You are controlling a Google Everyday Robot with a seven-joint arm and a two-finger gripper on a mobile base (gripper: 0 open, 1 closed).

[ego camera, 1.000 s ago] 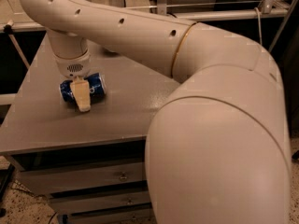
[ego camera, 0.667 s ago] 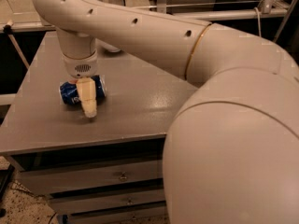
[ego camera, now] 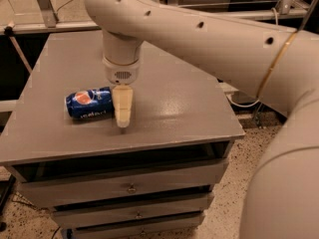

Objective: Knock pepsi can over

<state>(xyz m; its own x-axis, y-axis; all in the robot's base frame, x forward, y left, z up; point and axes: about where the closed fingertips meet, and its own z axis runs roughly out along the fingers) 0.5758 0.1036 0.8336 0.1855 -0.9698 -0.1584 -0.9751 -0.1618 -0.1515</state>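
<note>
The pepsi can (ego camera: 89, 103), dark blue with the round red-white-blue logo, lies on its side on the left part of the grey cabinet top (ego camera: 174, 103). Its length runs left to right. My gripper (ego camera: 122, 117) points straight down from the cream wrist and stands at the can's right end, touching or almost touching it. Its tip is just above the surface. The fingers (ego camera: 122, 103) are open, though they show as one tapered wedge from this side, and hold nothing.
The cabinet has several drawers (ego camera: 130, 187) in its front. My arm's large cream links (ego camera: 279, 133) fill the right side and reach over the back of the top. A metal rail (ego camera: 50, 26) runs behind. Speckled floor (ego camera: 234, 183) lies at the right.
The can lay on its side in the earlier frames too. My gripper has shifted right, from in front of the can's middle to its right end.
</note>
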